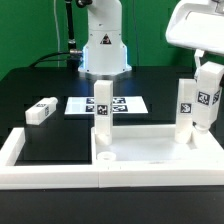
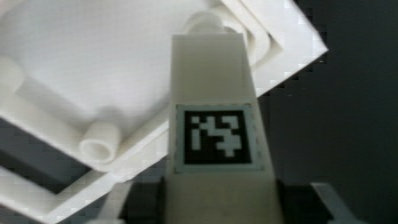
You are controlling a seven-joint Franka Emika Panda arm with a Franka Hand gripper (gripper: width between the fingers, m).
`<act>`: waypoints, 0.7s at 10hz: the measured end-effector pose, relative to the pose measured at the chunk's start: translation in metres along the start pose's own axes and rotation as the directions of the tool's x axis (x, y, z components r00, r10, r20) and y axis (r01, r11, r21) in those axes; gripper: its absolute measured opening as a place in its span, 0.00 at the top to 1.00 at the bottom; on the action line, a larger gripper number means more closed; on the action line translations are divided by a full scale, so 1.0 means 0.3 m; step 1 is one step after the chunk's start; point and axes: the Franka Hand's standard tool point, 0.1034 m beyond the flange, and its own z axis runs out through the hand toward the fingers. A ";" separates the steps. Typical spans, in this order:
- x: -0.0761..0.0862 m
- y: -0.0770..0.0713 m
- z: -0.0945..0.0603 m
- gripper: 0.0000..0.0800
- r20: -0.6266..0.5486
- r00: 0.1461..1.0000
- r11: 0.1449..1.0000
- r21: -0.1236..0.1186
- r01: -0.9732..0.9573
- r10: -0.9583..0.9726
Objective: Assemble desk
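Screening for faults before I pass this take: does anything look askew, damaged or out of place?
Only the lying leg: it rests on its side at the exterior view's left, apart from the tabletop. Probably a part not yet fitted. The held leg sits straight in the gripper. No damage shows.

The tool [image 1: 207, 68] runs off the exterior view's top right corner, and its fingertips are not discernible around the held leg [image 1: 207, 98]. The middle leg [image 1: 102, 112] hides part of the marker board [image 1: 78, 105]. In the wrist view the tabletop [image 2: 80, 60] is blurred and cropped.
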 end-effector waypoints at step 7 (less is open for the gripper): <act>-0.024 -0.054 0.005 0.64 -0.064 0.998 0.996 0.092 0.011 -0.005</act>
